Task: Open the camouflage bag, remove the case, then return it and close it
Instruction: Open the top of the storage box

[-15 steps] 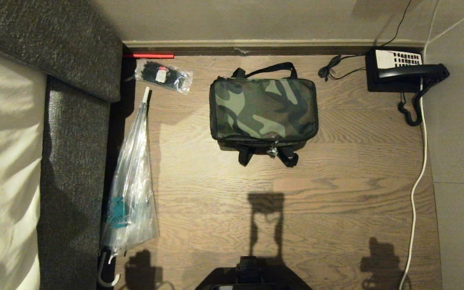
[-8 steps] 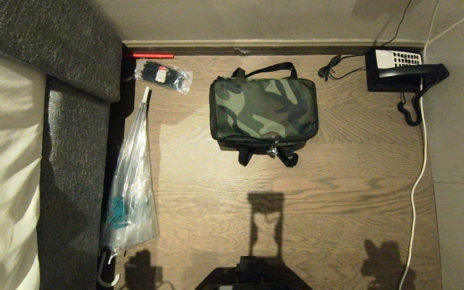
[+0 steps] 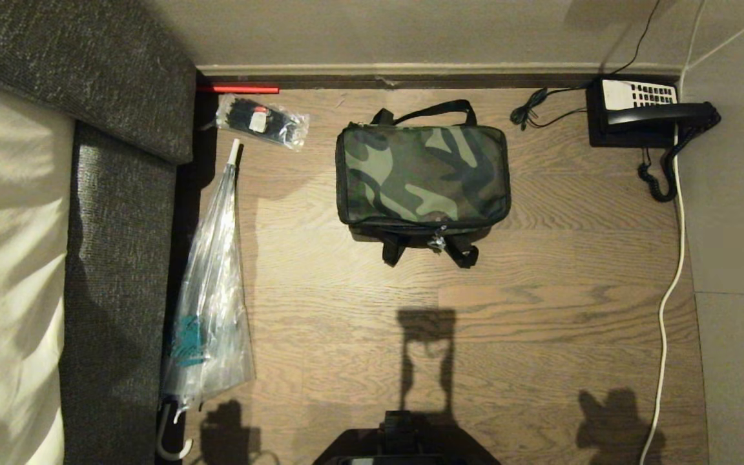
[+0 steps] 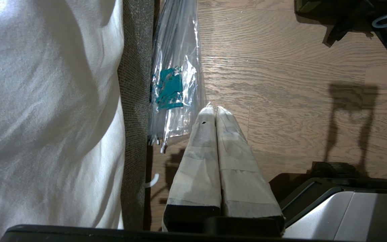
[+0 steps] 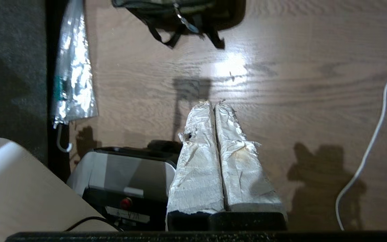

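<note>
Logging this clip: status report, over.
Left gripper and right gripper shut, empty, above the floor. Camouflage bag zipped; case unseen. Nothing in the way.

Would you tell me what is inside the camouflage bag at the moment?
Nothing inside shows. The camouflage bag lies zipped shut on the wooden floor, its metal zipper pull at the near edge, so its contents, including any case, are covered by the top panel.
</note>
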You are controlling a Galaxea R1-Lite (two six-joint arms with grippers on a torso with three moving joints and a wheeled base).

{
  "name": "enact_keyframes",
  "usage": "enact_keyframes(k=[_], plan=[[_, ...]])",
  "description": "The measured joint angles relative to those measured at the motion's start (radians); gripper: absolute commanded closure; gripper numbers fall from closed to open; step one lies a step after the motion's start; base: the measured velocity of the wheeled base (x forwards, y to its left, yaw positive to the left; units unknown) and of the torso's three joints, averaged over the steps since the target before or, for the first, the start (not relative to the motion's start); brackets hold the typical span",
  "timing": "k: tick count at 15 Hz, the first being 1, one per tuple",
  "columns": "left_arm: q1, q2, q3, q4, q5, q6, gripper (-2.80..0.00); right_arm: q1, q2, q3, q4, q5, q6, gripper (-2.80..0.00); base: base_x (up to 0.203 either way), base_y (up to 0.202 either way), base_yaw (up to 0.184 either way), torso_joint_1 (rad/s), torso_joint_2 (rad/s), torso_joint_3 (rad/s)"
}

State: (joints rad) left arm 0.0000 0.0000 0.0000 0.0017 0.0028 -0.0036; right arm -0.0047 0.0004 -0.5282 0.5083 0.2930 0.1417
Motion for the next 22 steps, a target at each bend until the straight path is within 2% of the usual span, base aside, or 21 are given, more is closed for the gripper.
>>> enact_keyframes(k=[2,8,11,15,18,22], plan=[[0.0,0.0,0.0,0.0,0.0,0.001,0.0,0.0,0.0,-0.03,0.007,0.021,0.028,0.0,0.0,0.0,0.0,0.0,0.0,0.0],[0.0,0.0,0.0,0.0,0.0,0.0,0.0,0.0,0.036,-0.163,-0.044,0.145,0.197,0.0,0.0,0.0,0.0,0.0,0.0,0.0],[0.0,0.0,0.0,0.0,0.0,0.0,0.0,0.0,0.239,-0.245,-0.065,0.151,0.247,0.0,0.0,0.0,0.0,0.0,0.0,0.0],[0.0,0.0,0.0,0.0,0.0,0.0,0.0,0.002,0.665,-0.291,-0.132,0.173,0.181,0.0,0.0,0.0,0.0,0.0,0.0,0.0],[0.0,0.0,0.0,0.0,0.0,0.001,0.0,0.051,1.018,-0.301,-0.277,0.104,0.152,0.0,0.0,0.0,0.0,0.0,0.0,0.0],[0.0,0.0,0.0,0.0,0.0,0.0,0.0,0.215,1.46,-0.349,-0.648,-0.068,0.238,0.0,0.0,0.0,0.0,0.0,0.0,0.0]])
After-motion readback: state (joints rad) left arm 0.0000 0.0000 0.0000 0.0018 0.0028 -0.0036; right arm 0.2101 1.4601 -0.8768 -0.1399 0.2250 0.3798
